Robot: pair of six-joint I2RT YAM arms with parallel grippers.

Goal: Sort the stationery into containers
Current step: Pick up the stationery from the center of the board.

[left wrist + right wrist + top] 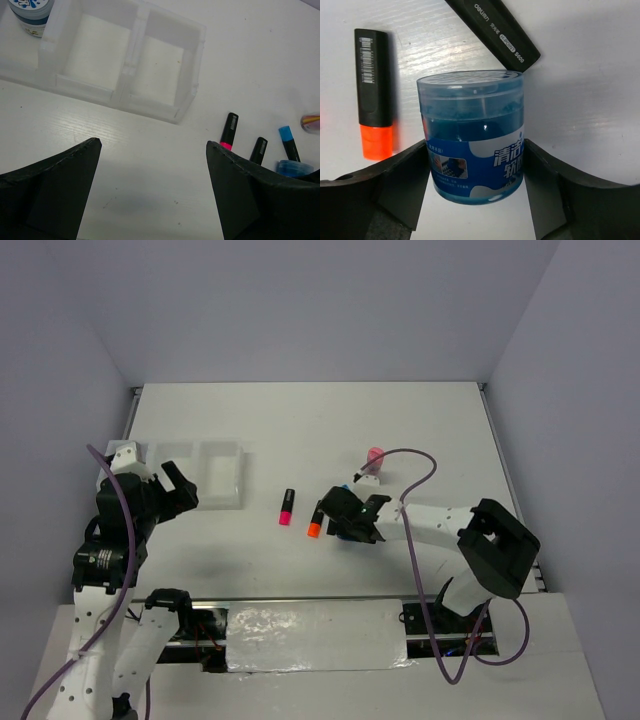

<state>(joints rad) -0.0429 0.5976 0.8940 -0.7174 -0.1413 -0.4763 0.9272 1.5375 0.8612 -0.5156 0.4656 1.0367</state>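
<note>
A small round blue-and-white jar point(472, 115) stands on the table between my right gripper's point(475, 145) fingers, which press on both its sides. An orange-tipped black marker point(373, 95) lies just to its left, and another black marker point(492, 30) lies behind it. In the top view the right gripper point(352, 523) sits by the orange marker point(315, 520), with the pink marker point(286, 507) further left. The white three-compartment tray point(222, 502) is at the left. My left gripper point(154, 144) hangs open over bare table in front of the tray point(131, 65). A second jar sits in the tray's left compartment.
The pink-capped amber tube point(374, 460) stands behind the right gripper. In the left wrist view the pink marker point(229, 131), a black marker point(258, 149) and the blue-tipped marker point(289, 142) lie at the right. Grey walls enclose the table on three sides.
</note>
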